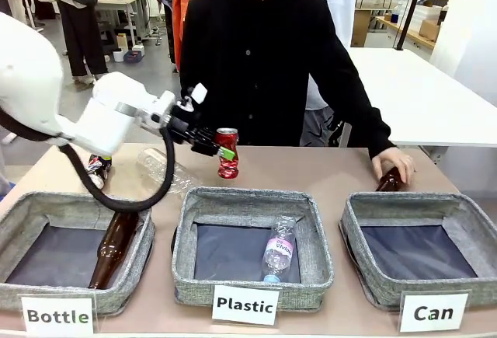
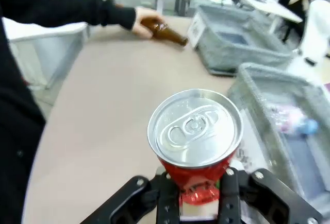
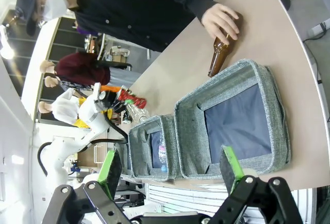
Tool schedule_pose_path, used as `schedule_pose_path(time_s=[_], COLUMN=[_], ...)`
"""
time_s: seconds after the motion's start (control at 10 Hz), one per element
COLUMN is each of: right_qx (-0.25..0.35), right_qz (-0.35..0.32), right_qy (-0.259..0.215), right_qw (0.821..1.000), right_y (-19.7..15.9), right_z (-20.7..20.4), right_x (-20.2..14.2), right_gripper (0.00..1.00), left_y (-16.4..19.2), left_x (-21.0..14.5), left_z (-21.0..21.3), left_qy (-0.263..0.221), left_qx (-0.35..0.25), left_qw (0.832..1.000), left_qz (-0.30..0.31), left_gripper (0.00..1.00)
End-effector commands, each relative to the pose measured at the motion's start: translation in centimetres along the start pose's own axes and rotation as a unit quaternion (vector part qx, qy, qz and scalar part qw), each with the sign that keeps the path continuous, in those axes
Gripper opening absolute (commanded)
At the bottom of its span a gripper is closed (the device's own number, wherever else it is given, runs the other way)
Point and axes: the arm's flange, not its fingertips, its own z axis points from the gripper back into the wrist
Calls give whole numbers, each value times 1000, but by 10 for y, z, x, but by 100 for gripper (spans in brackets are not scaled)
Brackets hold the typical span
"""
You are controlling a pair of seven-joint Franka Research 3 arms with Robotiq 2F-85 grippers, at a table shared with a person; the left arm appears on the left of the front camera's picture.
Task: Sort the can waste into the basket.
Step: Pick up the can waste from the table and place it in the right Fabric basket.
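Observation:
A crushed red can [image 1: 227,154] is held upright in the air over the far middle of the table, behind the Plastic basket. My left gripper [image 1: 219,151] is shut on it from the left. In the left wrist view the can's silver top [image 2: 195,128] faces me, and my left gripper [image 2: 198,195] clamps its red lower part. A dark can [image 1: 99,169] lies at the far left, behind the Bottle basket. The Can basket [image 1: 419,287] sits at the right with nothing in it. My right gripper [image 3: 170,171] hangs open to the right of the Can basket [image 3: 268,105].
The person's hand [image 1: 394,163] rests on a brown bottle [image 1: 387,181] just behind the Can basket. A clear plastic bottle [image 1: 163,169] lies on the table near my left arm. The Plastic basket [image 1: 248,198] holds a clear bottle, and the Bottle basket [image 1: 46,202] a brown one.

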Motion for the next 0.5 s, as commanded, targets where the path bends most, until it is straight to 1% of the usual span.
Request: schedule_pose_path(time_s=[0.0,0.1,0.2,0.4], right_qx=[13,13,13,13], right_qz=[11,11,11,11], right_qy=[-5,-5,-5,-5], right_qw=[1000,1000,1000,1000], right_y=[0,0,0,0], right_z=[1,1,1,1], right_x=[2,2,2,2], right_gripper=[100,100,100,100], left_y=[-87,-136,-174,-245], left_x=[18,19,15,8], left_z=[57,83,104,156], left_qy=[-32,-30,-27,-49], left_qx=[-24,-43,-30,37], left_qw=[999,999,999,998], left_qz=[-5,-3,-2,-12], left_gripper=[0,0,0,0])
